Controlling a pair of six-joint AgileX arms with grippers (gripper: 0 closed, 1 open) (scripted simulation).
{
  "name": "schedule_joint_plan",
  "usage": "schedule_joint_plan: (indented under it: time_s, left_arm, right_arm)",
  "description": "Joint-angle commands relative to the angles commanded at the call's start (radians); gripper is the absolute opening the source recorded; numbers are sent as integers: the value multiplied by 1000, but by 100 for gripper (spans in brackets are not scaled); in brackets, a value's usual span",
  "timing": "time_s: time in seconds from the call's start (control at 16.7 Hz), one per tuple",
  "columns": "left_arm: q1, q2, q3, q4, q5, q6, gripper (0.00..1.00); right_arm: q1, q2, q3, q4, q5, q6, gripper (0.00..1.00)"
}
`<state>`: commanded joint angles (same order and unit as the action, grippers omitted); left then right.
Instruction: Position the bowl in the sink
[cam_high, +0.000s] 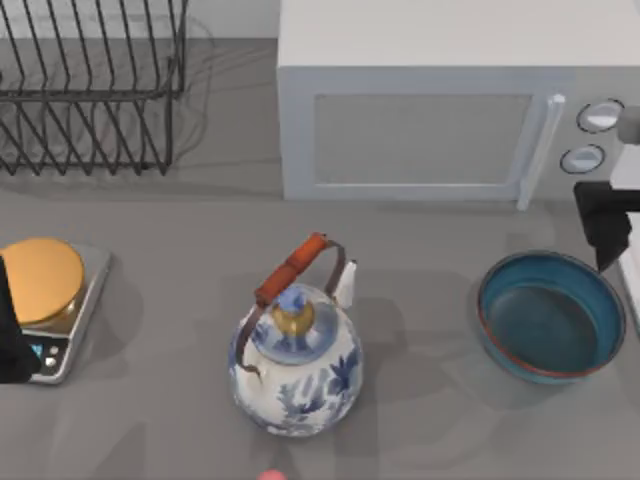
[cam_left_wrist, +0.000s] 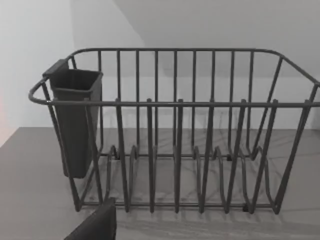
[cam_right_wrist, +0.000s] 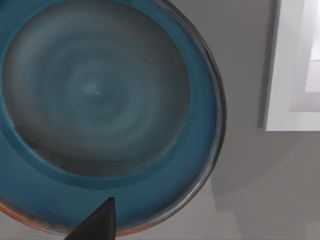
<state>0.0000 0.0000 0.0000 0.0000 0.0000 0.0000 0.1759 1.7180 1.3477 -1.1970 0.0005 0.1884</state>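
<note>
The right gripper (cam_high: 607, 225) is hanging over the far right edge of the table, just above the back rim of the bowl (cam_high: 551, 316), between it and the microwave (cam_high: 430, 110). Honestly I can't tell if its fingers are spread or pressed together; one dark fingertip (cam_right_wrist: 97, 222) is poking in over the bowl's rim in the right wrist view, nothing more.

The bowl is sitting upright and empty on the table at the right side, just in front of the microwave, well apart from the teapot (cam_high: 297, 360) in the middle.

Looks to me like the approach step: lining up for a grab on the rim, nothing lifted yet. Next move is probably dropping one finger inside the wall and one outside, then pinching.

The left gripper (cam_high: 10, 330) is parked at the left edge beside the kitchen scale (cam_high: 50, 305), its camera facing the dish rack (cam_left_wrist: 175, 135). The white-rimmed basin at the right edge looks to be the sink, so that may be the drop spot.
</note>
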Motion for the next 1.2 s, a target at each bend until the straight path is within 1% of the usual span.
schedule_joint_plan:
  time_s: [0.42, 0.54, 0.78, 0.9, 1.2]
  left_arm:
    - [0, 0, 0, 0, 0, 0, 100]
    - [0, 0, 0, 0, 0, 0, 100]
    - [0, 0, 0, 0, 0, 0, 100]
    - [0, 0, 0, 0, 0, 0, 100]
    - [0, 0, 0, 0, 0, 0, 100]
  right_arm:
    - [-3, 8, -12, 15, 0, -1, 100]
    - [-1, 27, -53, 72, 0, -1, 100]
    - [2, 89, -181, 279, 0, 3, 100]
    - [3, 114, -236, 354, 0, 5, 100]
    - [4, 127, -264, 388, 0, 6, 100]
